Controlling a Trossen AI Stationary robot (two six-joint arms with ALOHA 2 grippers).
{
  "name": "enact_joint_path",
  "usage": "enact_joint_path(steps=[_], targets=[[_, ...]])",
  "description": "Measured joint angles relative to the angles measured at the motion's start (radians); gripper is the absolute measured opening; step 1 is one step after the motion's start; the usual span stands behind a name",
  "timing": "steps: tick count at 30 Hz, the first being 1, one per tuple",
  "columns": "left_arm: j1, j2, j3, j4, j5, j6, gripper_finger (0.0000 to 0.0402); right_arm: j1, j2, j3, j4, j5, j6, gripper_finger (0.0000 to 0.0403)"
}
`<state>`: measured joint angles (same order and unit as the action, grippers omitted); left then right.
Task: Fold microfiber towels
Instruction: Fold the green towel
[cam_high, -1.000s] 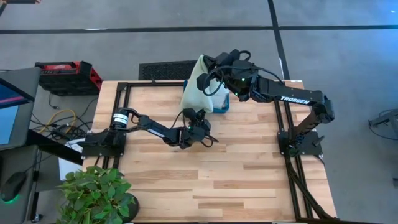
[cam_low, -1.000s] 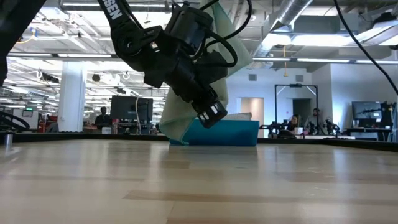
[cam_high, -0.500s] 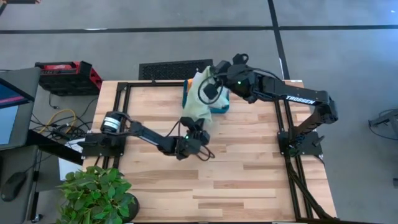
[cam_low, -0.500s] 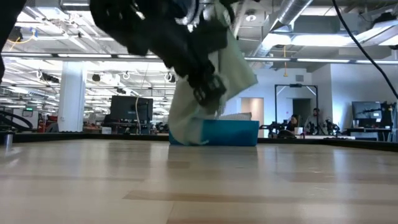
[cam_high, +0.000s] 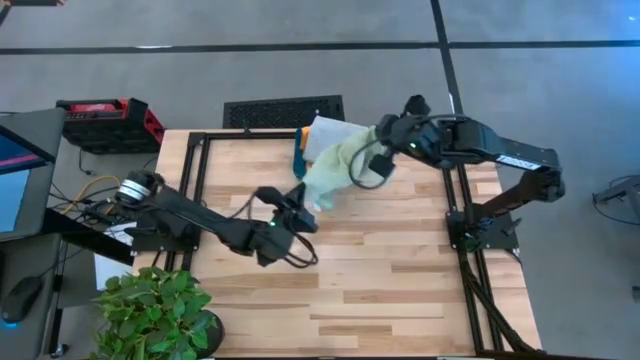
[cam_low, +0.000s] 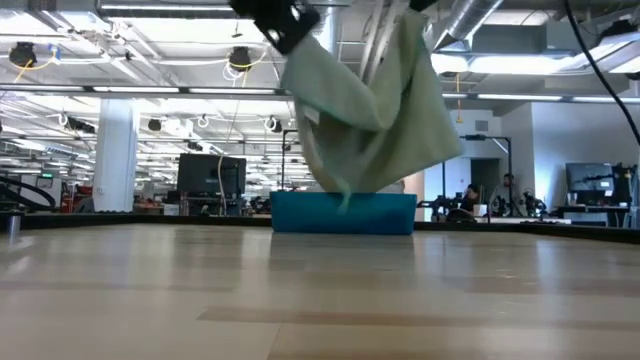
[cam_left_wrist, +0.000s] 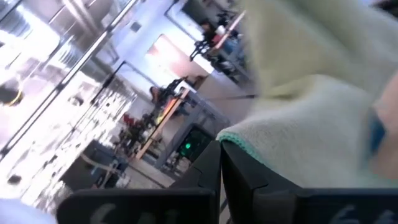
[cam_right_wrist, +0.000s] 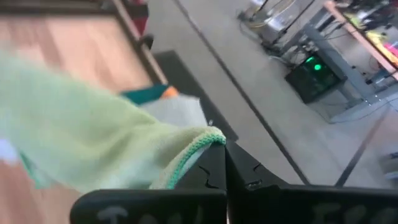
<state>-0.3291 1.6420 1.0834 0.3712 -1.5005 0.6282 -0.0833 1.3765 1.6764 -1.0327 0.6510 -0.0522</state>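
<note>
Green microfiber towel (cam_high: 335, 170) is now stretched above the bench's far edge, lifted from the teal tray (cam_low: 345, 213); left gripper (cam_high: 298, 200) and right gripper (cam_high: 378, 148) each pinch an edge, ready for spreading.

Both arms are dark, almost black, made of slim tube links with thicker round joints. The right arm (cam_high: 500, 160) has white letters on its long link. The left arm (cam_high: 190, 212) has a silver ring near its base. Black cables loop beside each wrist.
</note>
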Motion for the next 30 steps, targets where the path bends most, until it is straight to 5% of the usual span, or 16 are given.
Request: enact_joint_path(steps=[11, 26, 30], targets=[[0.005, -0.189, 0.0, -0.001, -0.045, 0.017, 0.0, 0.066, -0.047, -0.001, -0.268, -0.127, 0.124, 0.0006], [0.11, -0.191, -0.001, -0.239, 0.173, -0.186, 0.0, -0.002, 0.064, -0.125, -0.043, -0.072, 0.065, 0.0004], [0.077, -0.192, 0.0, -0.451, 0.231, -0.374, 0.0, 0.04, 0.039, -0.202, -0.062, -0.084, 0.121, 0.0005]])
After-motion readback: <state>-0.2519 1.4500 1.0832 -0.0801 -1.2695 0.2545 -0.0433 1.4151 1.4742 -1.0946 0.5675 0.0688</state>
